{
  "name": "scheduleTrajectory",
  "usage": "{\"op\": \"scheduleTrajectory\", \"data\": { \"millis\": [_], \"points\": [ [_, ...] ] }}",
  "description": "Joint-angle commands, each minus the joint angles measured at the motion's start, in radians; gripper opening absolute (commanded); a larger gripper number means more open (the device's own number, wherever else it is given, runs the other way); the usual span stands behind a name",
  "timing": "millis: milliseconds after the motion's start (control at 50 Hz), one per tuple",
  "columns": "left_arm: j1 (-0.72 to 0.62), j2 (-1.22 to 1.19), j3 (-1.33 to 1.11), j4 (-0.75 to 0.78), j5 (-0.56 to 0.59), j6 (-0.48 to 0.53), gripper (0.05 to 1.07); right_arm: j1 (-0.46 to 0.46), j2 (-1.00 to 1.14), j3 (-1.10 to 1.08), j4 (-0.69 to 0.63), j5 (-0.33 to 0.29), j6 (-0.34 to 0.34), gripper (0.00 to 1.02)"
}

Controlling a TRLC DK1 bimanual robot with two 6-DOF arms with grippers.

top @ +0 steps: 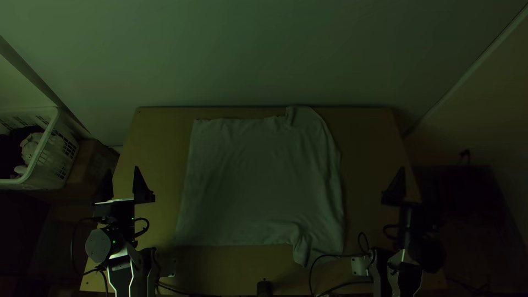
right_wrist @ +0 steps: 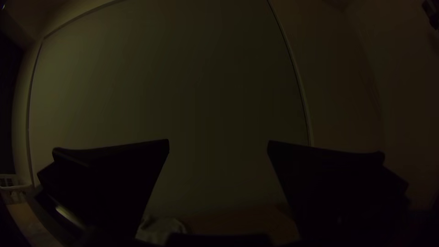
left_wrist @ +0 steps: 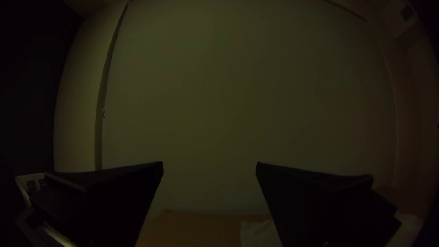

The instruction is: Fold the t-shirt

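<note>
In the top view, the pale t-shirt (top: 258,181) lies spread, slightly rumpled, in the middle of the wooden table (top: 374,132). Its long axis runs across the table, hem towards the left arm's side, shoulders and sleeves towards the right. The left gripper (top: 122,169) and right gripper (top: 400,190) stand apart from it on either side.

In the left wrist view, the left gripper (left_wrist: 209,163) is wide open.

In the right wrist view, the right gripper (right_wrist: 218,141) is likewise wide open.

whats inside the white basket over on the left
The white basket holds something dark, probably cloth, and a paler bunched piece near its right side. Whatever lies beneath these is covered, and the picture's edge cuts off the rest of the basket.
</note>
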Motion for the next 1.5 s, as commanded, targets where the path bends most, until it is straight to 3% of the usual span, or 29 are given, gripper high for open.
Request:
{"op": "scheduleTrajectory", "data": {
  "millis": [0,440,1000,1340,1480],
  "points": [
    [-0.005,0.059,0.050,0.045,-0.003,0.015,1.03,-0.006,0.090,0.075,0.046,0.006,-0.008,0.99],
    [-0.008,0.392,0.331,0.053,-0.005,0.001,1.03,0.001,0.399,0.290,0.079,0.006,-0.020,0.99],
    [-0.080,0.676,0.599,-0.025,-0.005,-0.002,1.03,0.135,0.685,0.514,0.064,0.008,-0.022,0.99],
    [-0.129,0.829,0.743,-0.107,-0.022,-0.002,1.03,0.187,0.869,0.698,-0.080,0.011,-0.010,0.99],
    [-0.129,0.885,0.805,-0.137,-0.023,-0.002,1.03,0.201,0.935,0.781,-0.174,0.014,0.038,0.99]
  ]
}}
